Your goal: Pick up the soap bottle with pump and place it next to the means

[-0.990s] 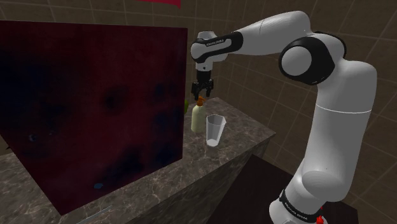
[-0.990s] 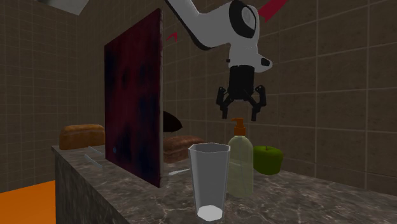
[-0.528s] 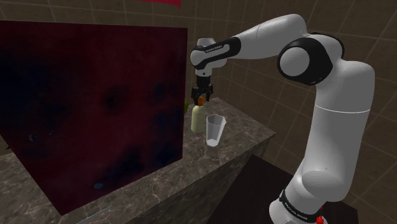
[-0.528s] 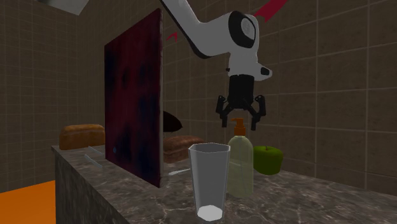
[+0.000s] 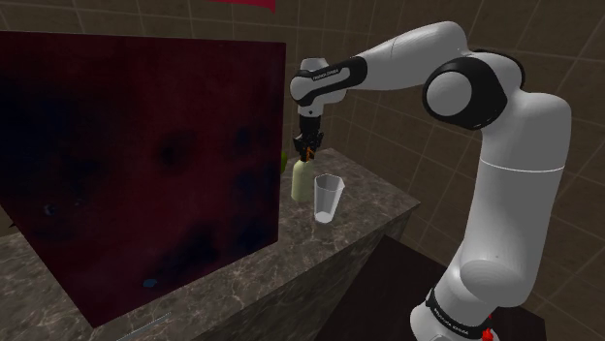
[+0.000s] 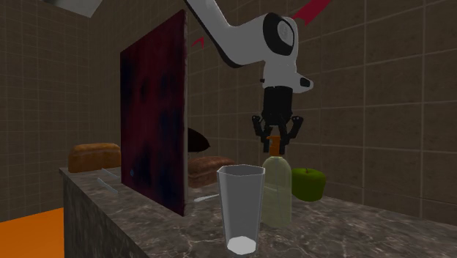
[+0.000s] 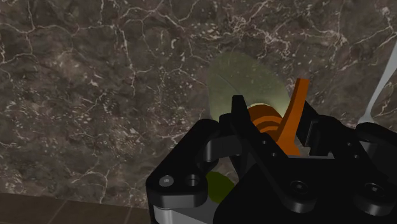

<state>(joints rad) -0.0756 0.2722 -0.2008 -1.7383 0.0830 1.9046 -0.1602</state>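
A pale green soap bottle (image 5: 302, 182) with an orange pump stands upright on the dark marble counter (image 5: 361, 231). It is just behind a clear drinking glass (image 5: 328, 199) and beside the edge of a big dark red panel. My gripper (image 5: 307, 152) comes straight down onto the bottle's top. In the second exterior view the gripper (image 6: 275, 143) is shut on the pump above the bottle (image 6: 277, 192). In the wrist view the gripper (image 7: 280, 130) clasps the orange pump (image 7: 294, 114), and the bottle's body (image 7: 245, 79) shows beneath it.
The tall dark red panel (image 6: 155, 146) stands on edge across the counter (image 6: 351, 231). The glass (image 6: 239, 209) is in front of the bottle and a green apple (image 6: 308, 183) is behind it. Bread loaves (image 6: 94, 156) lie beyond the panel.
The gripper came down over the bottle's top and its fingers went from wide open to shut on the orange pump. The bottle has not moved.
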